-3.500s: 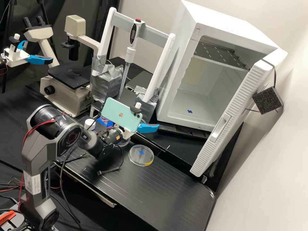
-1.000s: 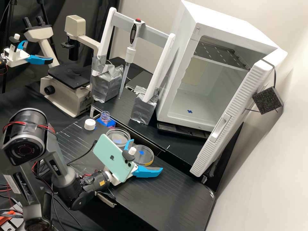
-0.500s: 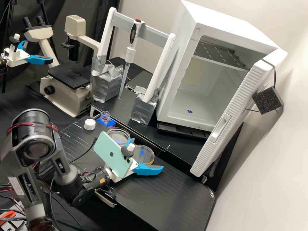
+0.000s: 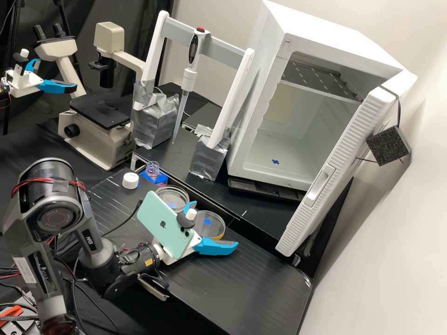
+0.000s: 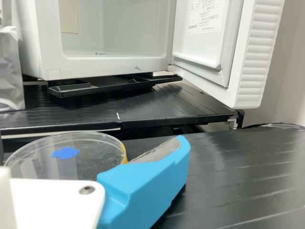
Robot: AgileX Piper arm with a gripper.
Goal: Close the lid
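Note:
In the high view my gripper [image 4: 214, 224] is low over the front bench, its blue fingers spread on either side of a clear round piece with a blue mark and yellow edge [image 4: 215, 229]. That piece lies flat; whether it is the lid or a dish I cannot tell. Just left of it is a clear round dish [image 4: 172, 199] with blue inside, partly behind the phone. In the wrist view my gripper [image 5: 90, 147] has one blue finger beside the yellow-edged piece [image 5: 90, 151]; the other finger is hidden. Any contact is unclear.
A white screw cap [image 4: 130, 180] lies beside an uncapped bottle [image 4: 153, 171] on blue tape. Behind stand a pipette frame [image 4: 209, 158], a microscope [image 4: 100, 132] and a white cabinet [image 4: 305, 35] with its door [image 4: 342, 163] ajar. A ledge edge runs behind the dishes.
My gripper has come from above the back of the dishes to the front of them, then edged slightly right. The yellow-edged piece has shifted slightly right. The left dish looks unmoved.

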